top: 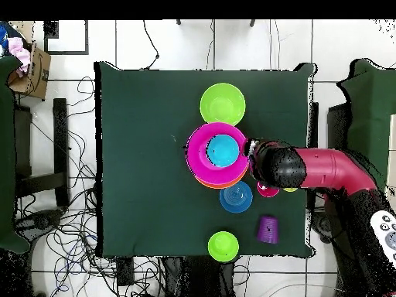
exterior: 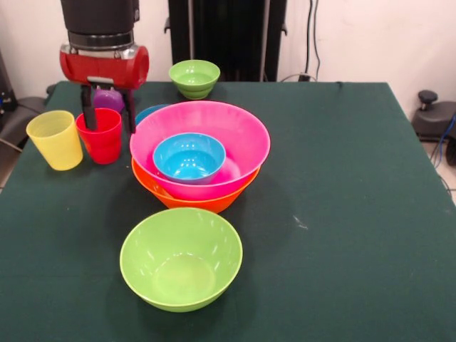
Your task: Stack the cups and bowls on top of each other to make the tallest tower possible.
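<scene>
Dark green table cloth [exterior: 356,214], floor cables [top: 69,240], cardboard box [top: 35,66].

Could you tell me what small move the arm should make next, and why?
Probably move over to the purple cup. In the front view the gripper hangs short of it, its jaws open and empty. The pink bowl already sits in the orange bowl with a blue bowl inside, so a cup seems a sensible next piece.
</scene>
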Available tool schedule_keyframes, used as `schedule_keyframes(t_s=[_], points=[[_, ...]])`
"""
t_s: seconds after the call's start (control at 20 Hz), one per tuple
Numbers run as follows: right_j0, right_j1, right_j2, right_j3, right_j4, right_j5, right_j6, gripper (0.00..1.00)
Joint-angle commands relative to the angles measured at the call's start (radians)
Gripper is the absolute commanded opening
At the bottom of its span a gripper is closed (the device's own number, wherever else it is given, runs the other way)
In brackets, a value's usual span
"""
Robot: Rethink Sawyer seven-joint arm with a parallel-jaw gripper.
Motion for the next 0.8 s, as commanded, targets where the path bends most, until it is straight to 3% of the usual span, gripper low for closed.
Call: schedule_keyframes(t_s=[0.05,0.4,0.8], points=[[-0.019,-0.063,-0.037,0.147,-0.037,0.115,-0.148,1.0],[-0.064,-0.06,-0.055,0.155,-0.113,0.128,-0.216,1.0],[-0.064,-0.001,-0.066,0.161,-0.161,0.071,-0.157,1.0]])
